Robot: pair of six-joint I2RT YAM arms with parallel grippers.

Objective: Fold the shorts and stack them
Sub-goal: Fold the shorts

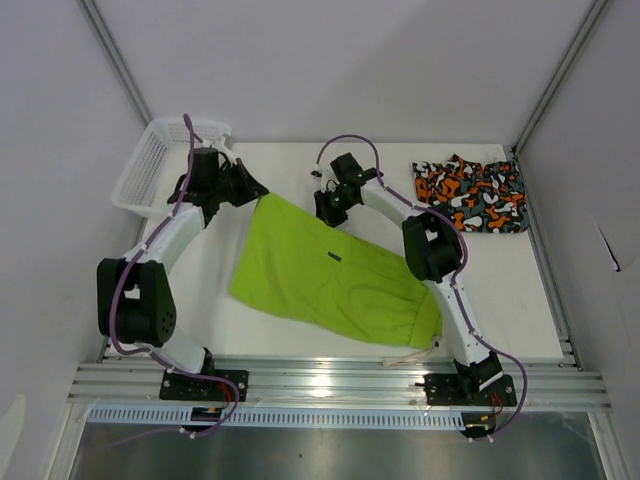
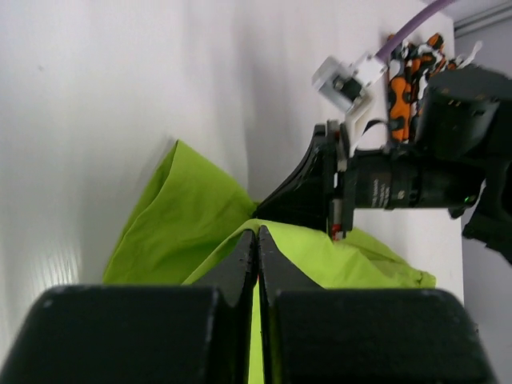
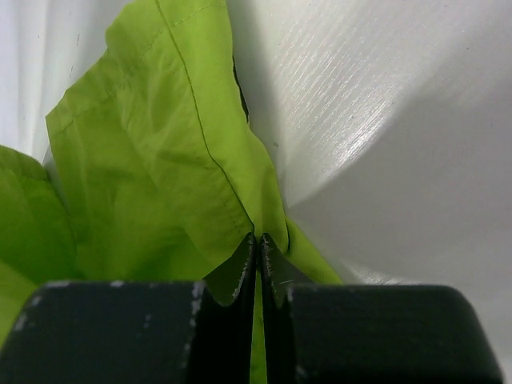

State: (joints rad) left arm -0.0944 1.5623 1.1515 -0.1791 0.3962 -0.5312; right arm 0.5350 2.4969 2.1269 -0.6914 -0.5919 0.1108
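left gripper (image 2: 258,234): pinched tight on a far corner of the lime green shorts (image 1: 320,275)
right gripper (image 3: 258,240): clamped on their far edge
camo shorts (image 1: 472,195): far right, apart

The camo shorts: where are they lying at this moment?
In the top view the camo shorts lie at the far right corner of the table, apart from the lime green shorts spread in the middle.
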